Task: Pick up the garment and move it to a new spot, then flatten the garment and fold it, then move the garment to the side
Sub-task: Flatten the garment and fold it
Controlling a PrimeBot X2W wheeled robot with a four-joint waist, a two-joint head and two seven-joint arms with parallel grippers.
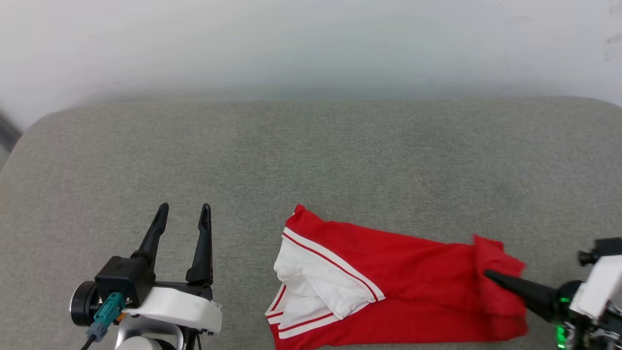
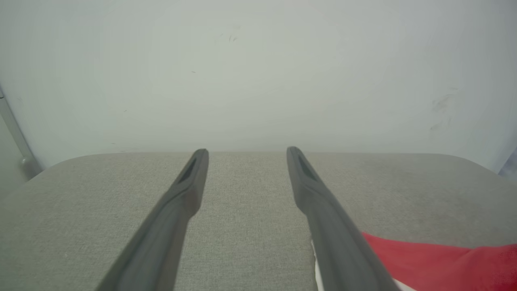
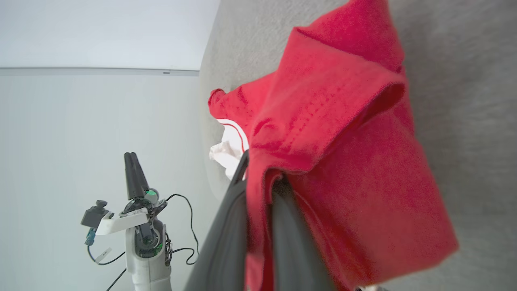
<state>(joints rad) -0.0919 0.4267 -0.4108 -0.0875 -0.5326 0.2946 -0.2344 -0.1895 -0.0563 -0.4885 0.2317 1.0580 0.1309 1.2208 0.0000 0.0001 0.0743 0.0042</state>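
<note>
The shirt is red, its sleeve white with red stripes; the surface beneath is speckled grey.

Setting, as I view it from my left wrist. A flat grey woven-fabric work surface with rounded corners runs beneath and ahead of the left fingers. Beyond their tips rises a plain off-white painted wall, bearing faint dark scuff marks to their right. A thin grey upright pole stands far to their left. Lighting is soft and even.
</note>
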